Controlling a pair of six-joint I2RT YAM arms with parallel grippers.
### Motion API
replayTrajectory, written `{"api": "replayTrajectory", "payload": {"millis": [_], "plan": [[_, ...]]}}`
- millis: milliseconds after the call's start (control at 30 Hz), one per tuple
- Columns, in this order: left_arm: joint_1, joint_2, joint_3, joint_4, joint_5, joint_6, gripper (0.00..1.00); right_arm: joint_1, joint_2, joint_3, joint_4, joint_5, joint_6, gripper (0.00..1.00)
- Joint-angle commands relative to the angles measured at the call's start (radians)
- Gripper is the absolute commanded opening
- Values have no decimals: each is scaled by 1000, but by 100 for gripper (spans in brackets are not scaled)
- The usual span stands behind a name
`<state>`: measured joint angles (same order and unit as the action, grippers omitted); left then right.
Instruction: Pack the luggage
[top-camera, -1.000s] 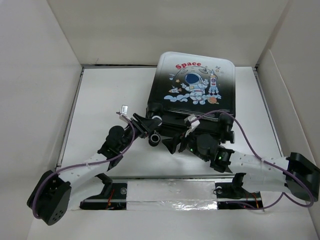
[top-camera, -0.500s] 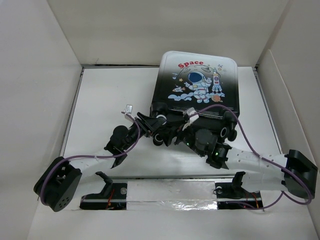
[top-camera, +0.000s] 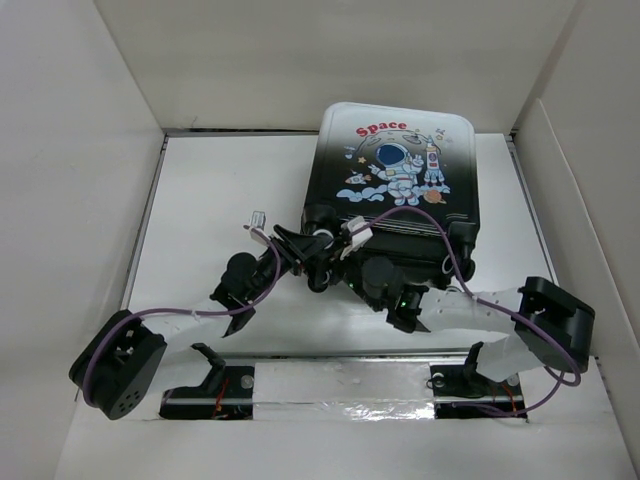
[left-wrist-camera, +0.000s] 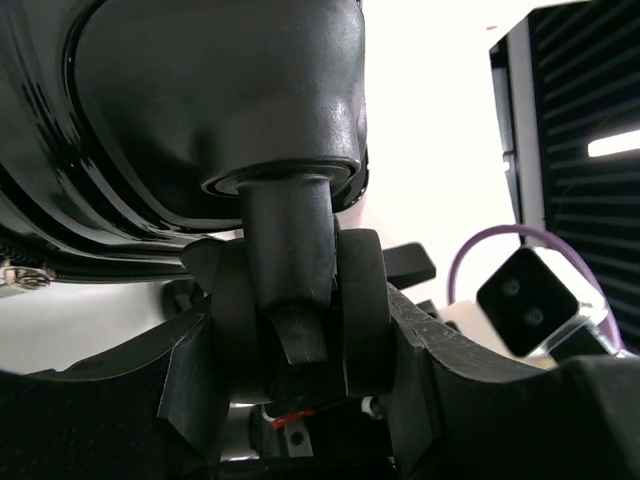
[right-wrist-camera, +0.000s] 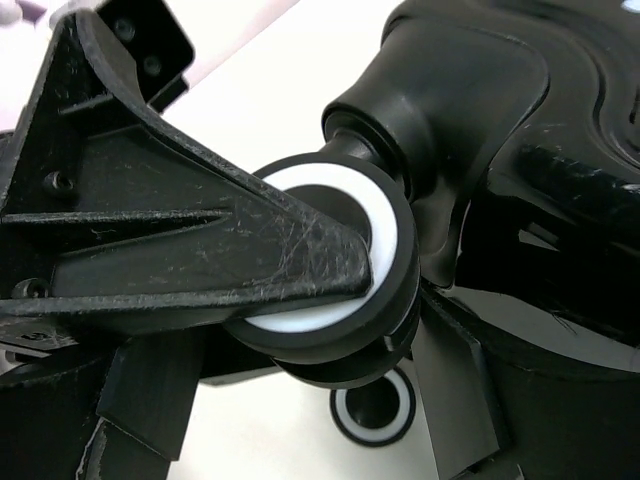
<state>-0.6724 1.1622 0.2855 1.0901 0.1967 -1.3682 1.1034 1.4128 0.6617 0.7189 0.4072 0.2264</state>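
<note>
Closed luggage (top-camera: 395, 170) lies flat, far and right of centre, astronaut side up. Left gripper (top-camera: 308, 245) is clamped on 1 near wheel (left-wrist-camera: 290, 330). Right gripper (top-camera: 338, 265) has its jaws apart, straddling a white-hubbed wheel (right-wrist-camera: 385, 225). This looks like repositioning before opening; next, both arms must move together.

Left of the luggage (top-camera: 395, 170) the desk (top-camera: 220, 190) lies bare, with broad room for a hand to pass. On the right only a narrow strip separates the shell from the side wall (top-camera: 565, 190). The near-left corner is crowded: the left hand (top-camera: 308, 255) clamps a wheel (left-wrist-camera: 362, 310), the right hand (top-camera: 338, 262) is just beside it, and a purple cable (top-camera: 441, 226) arches over the near edge.
</note>
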Motion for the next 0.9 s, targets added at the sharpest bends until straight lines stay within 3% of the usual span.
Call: {"api": "replayTrajectory", "payload": {"millis": [0, 267, 467, 533, 633, 667, 767, 867], "plan": [[-52, -39, 8, 287, 95, -14, 0, 18, 37, 59, 238, 105, -36, 81], [-52, -88, -37, 226, 72, -12, 0, 18, 95, 104, 336, 200, -55, 76], [-52, -208, -26, 29, 29, 58, 0, 18, 89, 78, 392, 197, -47, 31], [-52, -240, -19, -34, 6, 86, 0, 18, 77, 70, 383, 188, -44, 24], [-32, -300, 3, -149, -11, 142, 26, 18, 51, 55, 369, 173, -42, 18], [-15, -312, 29, -186, -10, 164, 46, 18, 45, 53, 363, 170, -41, 18], [16, -354, 104, -419, -25, 277, 73, 18, 22, 53, 323, 140, -39, 18], [80, -368, 185, -562, -48, 403, 84, 7, 5, 50, 281, 104, -21, 19]]}}
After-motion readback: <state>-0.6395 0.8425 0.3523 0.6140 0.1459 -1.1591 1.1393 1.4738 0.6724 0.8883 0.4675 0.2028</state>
